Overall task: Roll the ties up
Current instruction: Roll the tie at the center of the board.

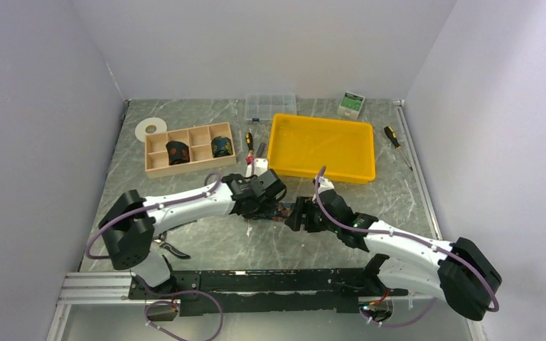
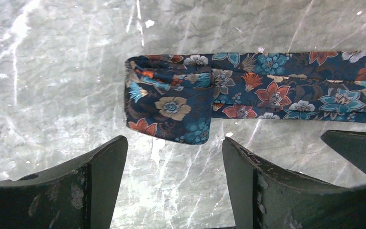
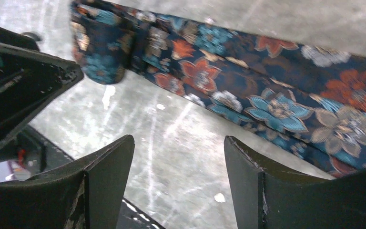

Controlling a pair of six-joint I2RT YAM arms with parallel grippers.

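Observation:
One of the ties, dark navy with a floral print, lies flat on the marble table, its left end folded into a short flap. In the top view it shows only as a small patch between the two grippers. My left gripper hovers open just short of the flap, nothing between its fingers. My right gripper is open too, beside the tie's strip and apart from it. Both grippers, left and right, meet mid-table. Two rolled ties sit in a wooden divided box.
A yellow tray stands behind the grippers. A clear plastic case, a white tape ring, a small green box and a screwdriver lie along the back. Small hand tools lie beside the tray; black-handled pliers are near the left base.

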